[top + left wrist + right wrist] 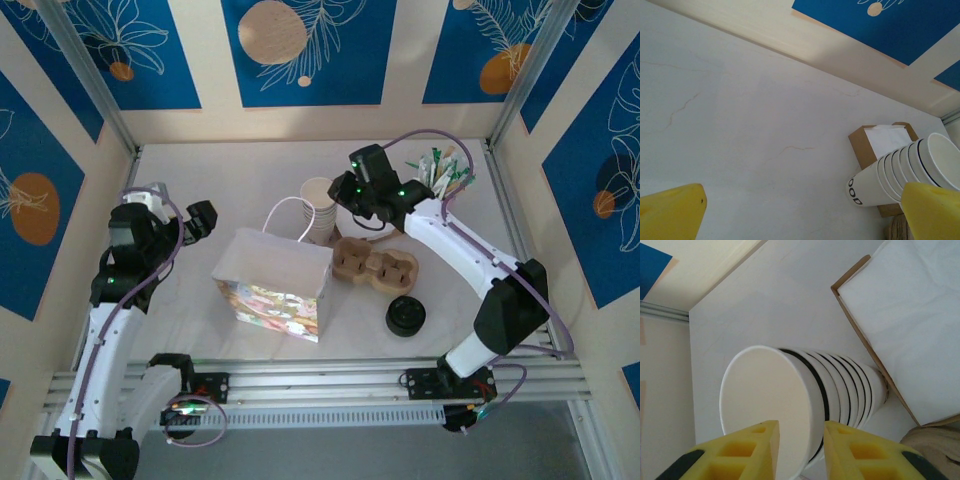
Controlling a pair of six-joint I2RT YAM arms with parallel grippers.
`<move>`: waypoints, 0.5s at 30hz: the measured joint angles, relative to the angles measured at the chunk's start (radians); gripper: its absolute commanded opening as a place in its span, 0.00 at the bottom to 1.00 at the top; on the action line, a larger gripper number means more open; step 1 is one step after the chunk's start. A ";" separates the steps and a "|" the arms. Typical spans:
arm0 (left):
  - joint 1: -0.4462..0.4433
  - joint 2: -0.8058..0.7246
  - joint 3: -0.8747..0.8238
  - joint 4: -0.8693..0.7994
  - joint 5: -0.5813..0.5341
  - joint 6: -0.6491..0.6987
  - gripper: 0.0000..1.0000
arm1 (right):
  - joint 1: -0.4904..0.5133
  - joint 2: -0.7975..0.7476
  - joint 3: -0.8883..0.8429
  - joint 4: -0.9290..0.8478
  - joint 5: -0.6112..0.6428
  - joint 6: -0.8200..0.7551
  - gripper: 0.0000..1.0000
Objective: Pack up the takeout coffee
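Right gripper (801, 429) stands narrow, its yellow fingers (740, 455) astride the rim of the top cup in the one stack of cream paper cups (850, 385); whether they pinch it I cannot tell. Left gripper (802, 197) gapes wide above the tabletop (740, 125).

One takeout coffee (405, 316) stands upright, long axis vertical and black lid up. It sits at 5 o'clock from the one cardboard carrier (375, 265) and 3 o'clock from the one bag (270, 285).

One napkin box (910, 320) lies just beside the stack. One cup of sticks (440, 170) is at 1 o'clock from the carrier.

White, faintly veined surface; cream walls with blue leaf-patterned panels (305, 50).
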 measured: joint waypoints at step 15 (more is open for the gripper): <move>0.000 0.000 0.000 0.000 0.007 0.000 1.00 | 0.027 0.034 0.030 -0.030 0.071 -0.002 0.30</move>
